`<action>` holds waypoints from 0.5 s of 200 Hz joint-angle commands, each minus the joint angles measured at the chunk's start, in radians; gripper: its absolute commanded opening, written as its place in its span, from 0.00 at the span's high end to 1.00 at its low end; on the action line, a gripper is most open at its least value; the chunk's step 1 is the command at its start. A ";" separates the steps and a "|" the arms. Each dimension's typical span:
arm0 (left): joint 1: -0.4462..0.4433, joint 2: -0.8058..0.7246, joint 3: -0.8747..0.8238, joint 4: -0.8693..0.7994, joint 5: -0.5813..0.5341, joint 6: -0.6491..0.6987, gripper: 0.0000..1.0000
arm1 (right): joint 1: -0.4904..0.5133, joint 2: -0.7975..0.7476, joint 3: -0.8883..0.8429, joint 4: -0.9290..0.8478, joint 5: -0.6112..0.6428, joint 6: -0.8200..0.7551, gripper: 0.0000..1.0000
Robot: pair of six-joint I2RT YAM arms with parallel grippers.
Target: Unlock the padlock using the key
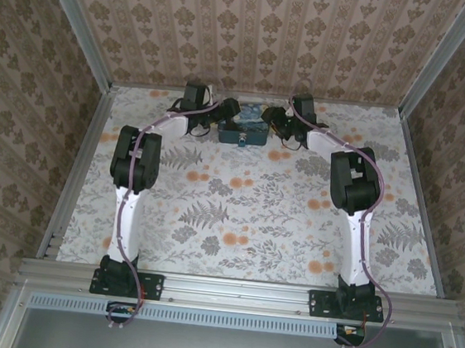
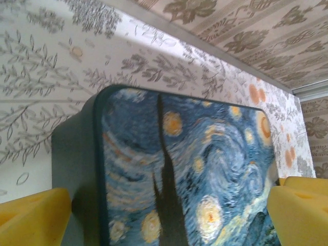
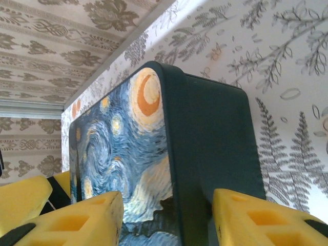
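Though shut, contents hidden, blue swirl-painted tin (image 2: 179,169) between left fingers (image 2: 31,215).

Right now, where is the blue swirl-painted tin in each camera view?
Top external: tin at the far centre of the fern-print tablecloth.
Left wrist: tin across the lower centre, painted lid facing the camera.
Right wrist: tin at centre, painted lid left, dark side wall right.
Shared landmark: the tablecloth beneath it.

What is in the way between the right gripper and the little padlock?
Hard to say: the padlock is too small to make out. The right gripper straddles an edge of the blue tin, so the tin itself is the thing closest in front of it.
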 commanded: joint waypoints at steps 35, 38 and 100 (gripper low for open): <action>-0.080 -0.142 -0.139 0.018 0.033 0.013 0.00 | 0.059 -0.190 -0.230 0.120 -0.050 0.048 0.49; -0.083 -0.149 -0.151 0.020 0.031 0.011 0.00 | 0.061 -0.200 -0.246 0.125 -0.050 0.051 0.50; -0.192 -0.324 -0.385 0.088 -0.049 -0.004 0.00 | 0.088 -0.417 -0.571 0.241 -0.024 0.076 0.49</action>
